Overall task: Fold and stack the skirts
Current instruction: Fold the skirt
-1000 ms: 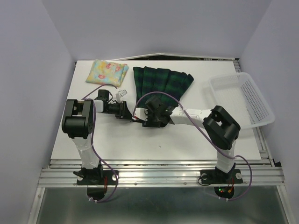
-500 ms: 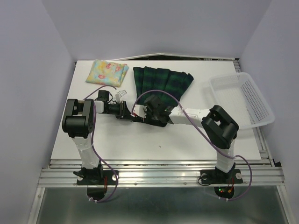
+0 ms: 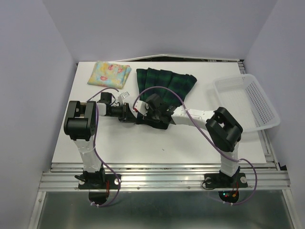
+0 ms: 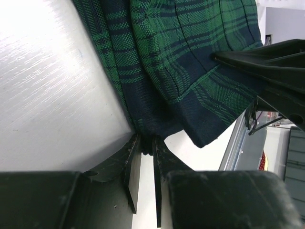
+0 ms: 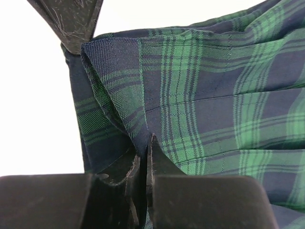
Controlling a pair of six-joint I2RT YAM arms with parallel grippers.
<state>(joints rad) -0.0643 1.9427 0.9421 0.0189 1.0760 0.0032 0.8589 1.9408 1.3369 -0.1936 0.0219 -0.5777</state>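
The dark green-and-navy plaid skirt (image 3: 167,82) lies spread at the back middle of the table, its near edge under both grippers. My left gripper (image 3: 134,116) is shut on that skirt's near left corner (image 4: 157,90), with cloth pinched between its tips (image 4: 147,144). Just to its right, my right gripper (image 3: 146,112) is shut on a raised fold of the plaid skirt (image 5: 190,95), the cloth caught between its jaws (image 5: 146,149). The pale yellow flowered skirt (image 3: 109,73) lies folded at the back left, apart from both grippers.
A white mesh basket (image 3: 246,100) stands at the table's right edge. The white table (image 3: 157,143) ends in a metal rail at the front. Purple cables loop over both arms.
My right gripper has moved left and back to the plaid skirt's near edge and shut on a fold. The left gripper stayed at the corner and tightened.
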